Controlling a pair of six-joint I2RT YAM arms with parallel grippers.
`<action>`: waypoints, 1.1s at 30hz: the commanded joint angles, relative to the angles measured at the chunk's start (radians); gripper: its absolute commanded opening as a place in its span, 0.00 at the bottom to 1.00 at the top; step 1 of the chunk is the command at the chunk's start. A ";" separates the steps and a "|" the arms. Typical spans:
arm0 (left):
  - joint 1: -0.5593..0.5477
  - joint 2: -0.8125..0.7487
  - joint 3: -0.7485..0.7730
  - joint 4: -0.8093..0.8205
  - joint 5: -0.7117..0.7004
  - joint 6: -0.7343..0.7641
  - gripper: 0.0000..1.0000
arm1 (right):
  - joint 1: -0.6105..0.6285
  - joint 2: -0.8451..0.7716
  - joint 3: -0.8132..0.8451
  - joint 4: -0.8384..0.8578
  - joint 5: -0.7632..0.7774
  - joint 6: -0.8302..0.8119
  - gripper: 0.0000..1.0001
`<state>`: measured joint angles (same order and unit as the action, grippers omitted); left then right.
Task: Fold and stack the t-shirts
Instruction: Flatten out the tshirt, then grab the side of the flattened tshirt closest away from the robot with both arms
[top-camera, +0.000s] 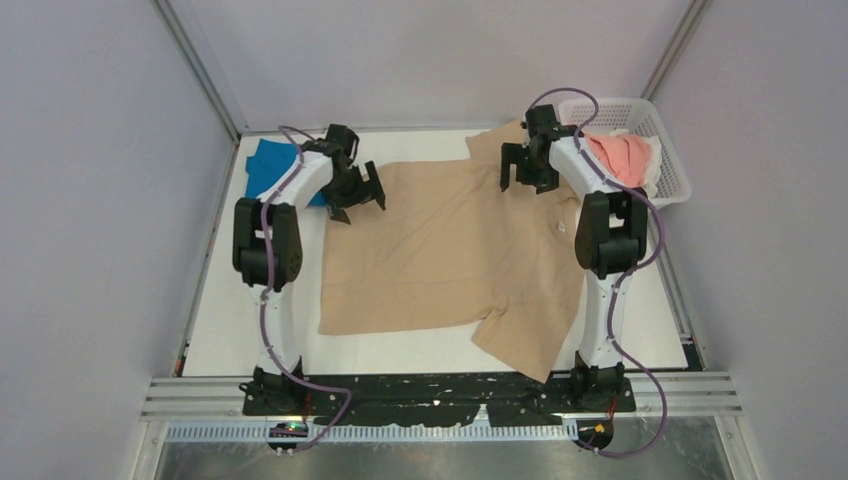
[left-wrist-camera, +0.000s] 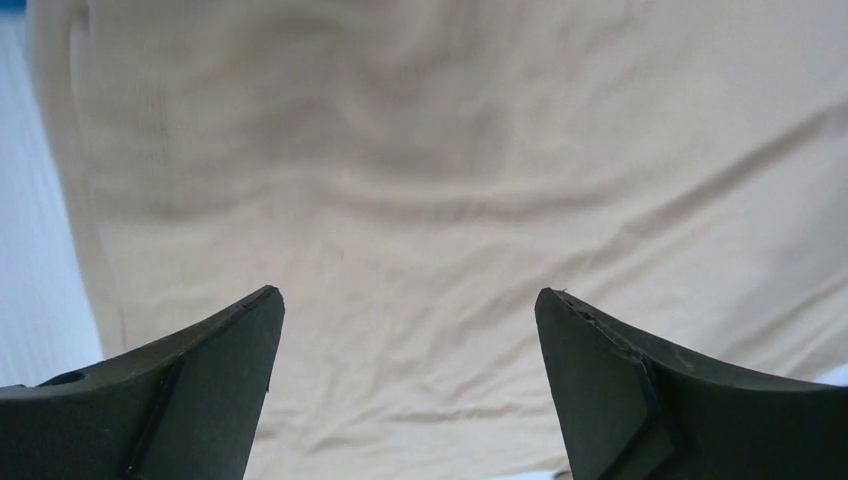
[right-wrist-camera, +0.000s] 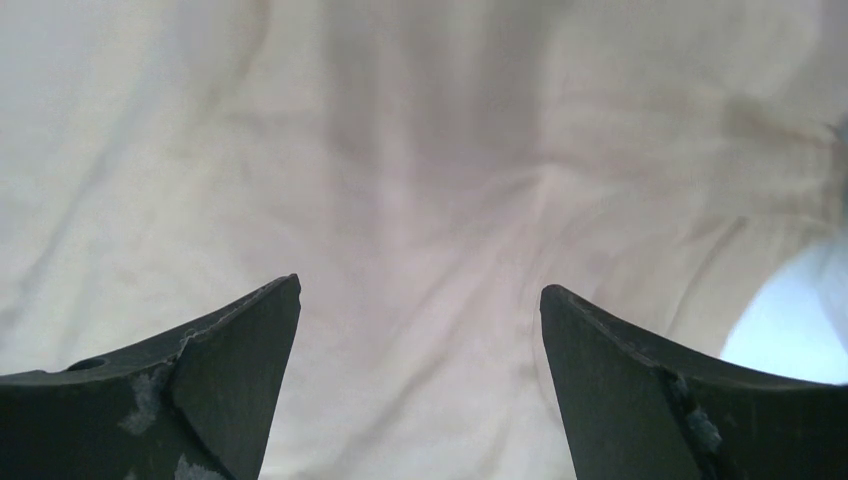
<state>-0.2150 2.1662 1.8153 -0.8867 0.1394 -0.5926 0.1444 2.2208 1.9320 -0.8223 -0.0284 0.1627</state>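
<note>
T-shirt (top-camera: 440, 250), tan and short-sleeved, lies spread flat mid-table. Your left gripper (top-camera: 358, 200) hangs over its far-left edge, fingers (left-wrist-camera: 200, 370) spread wide and holding nothing. Your right gripper (top-camera: 522, 175), fingers likewise apart and empty, hangs over the far-right shoulder. A blue t-shirt (top-camera: 268, 165) lies far left. A salmon-pink t-shirt (top-camera: 620, 155) sits in the basket (top-camera: 680, 185).

Basket: white plastic mesh basket (top-camera: 676, 168), sitting at 1 o'clock on the counter, in its far corner.
Counter: flat white counter (top-camera: 232, 330), its surface showing at 9 and 6 o'clock.
Rail: aluminium rail (top-camera: 180, 398) running across 6 o'clock, with a black plate (top-camera: 440, 388) lying along it.
Walls: pale grey panels (top-camera: 90, 200), with a metal post (top-camera: 200, 70) at 11 o'clock.
</note>
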 joint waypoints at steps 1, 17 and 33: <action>-0.032 -0.323 -0.231 0.076 -0.019 -0.001 0.99 | 0.079 -0.360 -0.211 0.085 0.051 -0.010 0.95; -0.097 -1.273 -1.276 0.003 -0.392 -0.351 0.99 | 0.197 -1.206 -1.165 0.393 0.300 0.263 0.95; -0.096 -1.230 -1.416 0.208 -0.331 -0.469 0.47 | 0.222 -1.308 -1.240 0.189 0.364 0.260 0.95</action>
<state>-0.3157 0.9016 0.4381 -0.7959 -0.2222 -1.0225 0.3420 0.9360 0.6815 -0.5858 0.2863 0.4072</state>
